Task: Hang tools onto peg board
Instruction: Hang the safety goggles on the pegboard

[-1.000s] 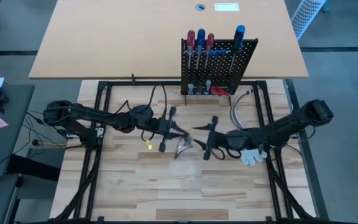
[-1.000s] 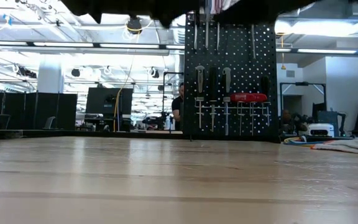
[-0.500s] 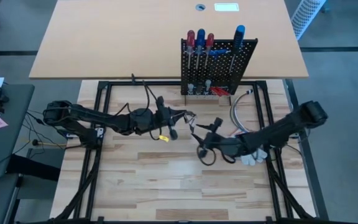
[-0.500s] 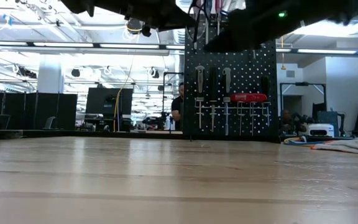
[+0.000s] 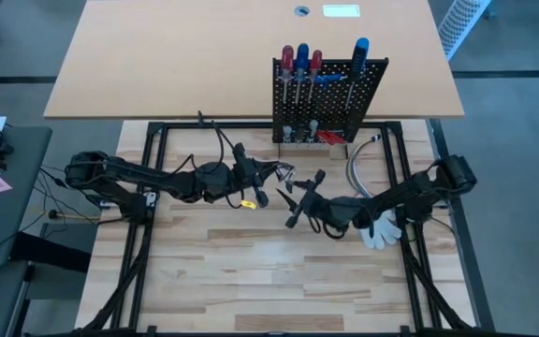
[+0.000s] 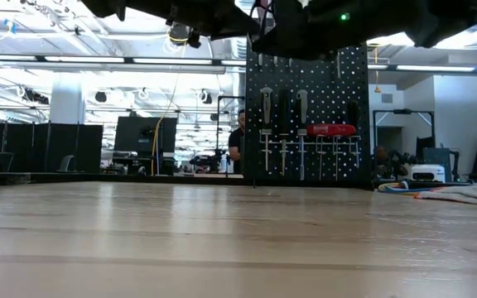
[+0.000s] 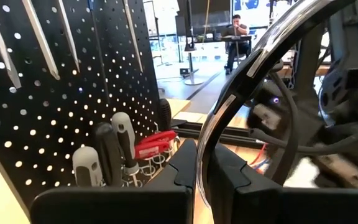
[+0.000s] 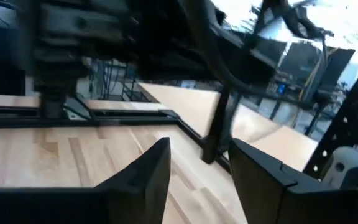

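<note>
In front of the peg board (image 5: 329, 98), above the slatted wooden table (image 5: 251, 271), both arms meet nearly tip to tip. The peg board stands upright at the table's far edge, against a tan tabletop (image 5: 176, 56) behind it. Screwdrivers with red and blue handles (image 5: 302, 58) hang along its top row, shafts pointing down, and a red-handled tool (image 5: 331, 138) sits in the ring holders along its bottom beside some grey-capped ones.

The left gripper (image 5: 284, 173) reaches in from the peg board's left front, its fingers pressed together on a curved, shiny metal piece (image 7: 241, 87) that arcs upward from between them in the left wrist view; what tool this is cannot be told for sure. The same view shows the peg board close by, with the steel shafts and the holder row just beyond the fingers.

The right gripper (image 5: 295, 201) lies just in front of the left one, a little farther from the peg board, its fingers (image 8: 145, 171) spread with a clear gap and nothing between them. A white glove (image 5: 380, 230) lies on the table under the right arm, off to the peg board's right front. In the low view a person sits at a desk in the room far behind the board.
</note>
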Robot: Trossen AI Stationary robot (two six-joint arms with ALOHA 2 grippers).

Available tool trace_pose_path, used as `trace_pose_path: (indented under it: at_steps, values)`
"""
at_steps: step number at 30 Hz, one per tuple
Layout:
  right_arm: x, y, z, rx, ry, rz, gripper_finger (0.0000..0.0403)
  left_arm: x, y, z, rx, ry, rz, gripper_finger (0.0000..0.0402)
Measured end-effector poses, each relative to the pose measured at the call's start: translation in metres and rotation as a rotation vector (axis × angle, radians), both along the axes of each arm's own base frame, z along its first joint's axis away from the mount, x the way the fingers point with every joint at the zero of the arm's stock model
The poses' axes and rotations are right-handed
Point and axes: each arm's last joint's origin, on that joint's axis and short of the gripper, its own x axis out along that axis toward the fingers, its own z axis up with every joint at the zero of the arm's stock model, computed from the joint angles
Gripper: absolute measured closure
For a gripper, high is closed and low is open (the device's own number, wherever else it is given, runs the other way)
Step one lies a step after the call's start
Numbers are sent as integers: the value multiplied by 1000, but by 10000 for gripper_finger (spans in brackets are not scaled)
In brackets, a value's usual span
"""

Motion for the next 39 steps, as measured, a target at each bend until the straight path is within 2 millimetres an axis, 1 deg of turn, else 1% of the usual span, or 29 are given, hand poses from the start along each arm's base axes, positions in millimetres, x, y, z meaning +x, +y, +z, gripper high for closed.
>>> trace_pose_path:
  at_steps: [4, 7, 16, 22, 27, 32, 35, 39]
  values:
    - [3, -10, 0, 26, -12, -8, 249, 0, -3, 2, 8, -15, -5, 393]
    - [3, -12, 0, 26, -15, -1, 265, 0, -4, 2, 11, -17, -4, 393]
    - [4, -15, 0, 21, -9, -5, 348, 0, -4, 2, 12, -20, -3, 393]
    - [3, -10, 0, -40, 41, 11, 397, 0, -5, 2, 31, -4, -10, 388]
    - [-5, -10, 8, -54, 103, 17, 401, 0, -6, 1, 30, 6, -25, 351]
    - [-14, -12, 20, -45, 127, 38, 401, 0, -8, 0, 56, 29, -27, 318]
    - [-18, -12, 24, -36, 143, 63, 402, 0, -11, -1, 79, 43, -39, 312]
    - [-23, -12, 27, -38, 178, 90, 402, 0, -13, -1, 100, 56, -47, 316]
